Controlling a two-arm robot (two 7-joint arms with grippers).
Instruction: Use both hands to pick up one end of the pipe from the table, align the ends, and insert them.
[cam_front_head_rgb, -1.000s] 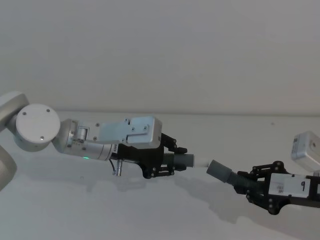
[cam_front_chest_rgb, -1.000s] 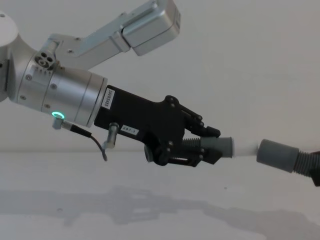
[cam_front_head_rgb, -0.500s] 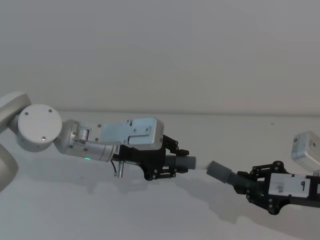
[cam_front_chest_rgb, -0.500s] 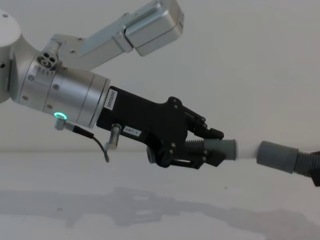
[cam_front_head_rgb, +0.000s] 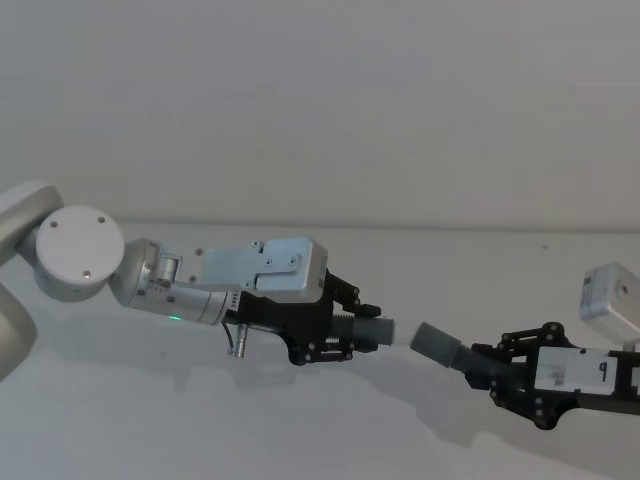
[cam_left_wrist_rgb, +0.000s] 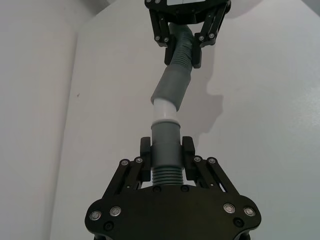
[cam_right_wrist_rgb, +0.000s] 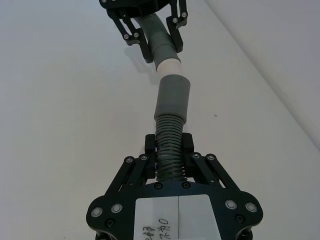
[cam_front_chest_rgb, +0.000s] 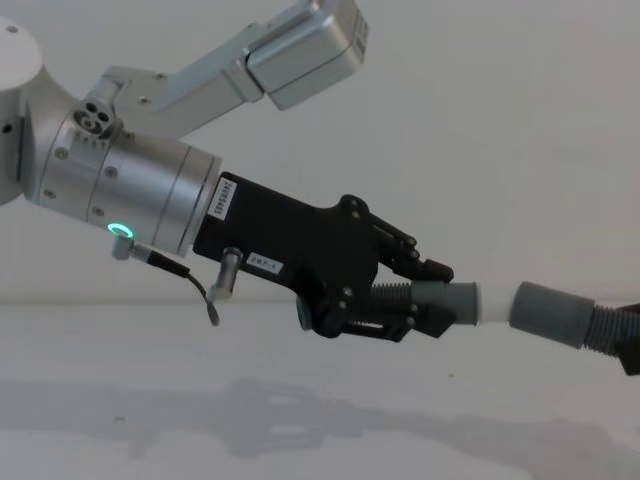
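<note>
Clamping each pipe piece, left gripper (cam_front_head_rgb: 352, 333) and right gripper (cam_front_head_rgb: 492, 366) hold the ends (cam_front_chest_rgb: 500, 306) nearly touching.

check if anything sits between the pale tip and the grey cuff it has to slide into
Nothing visible does. The pale tip held by the left gripper meets the mouth of the wide cuff held by the right gripper, slightly angled to it, both above the table.

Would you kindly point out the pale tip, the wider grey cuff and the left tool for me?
pale tip (cam_left_wrist_rgb: 164, 109), left wrist view, its side wall.
wider grey cuff (cam_right_wrist_rgb: 173, 97), right wrist view, its outer wall.
left tool (cam_front_chest_rgb: 425, 292), chest view, between its fingertips.
</note>
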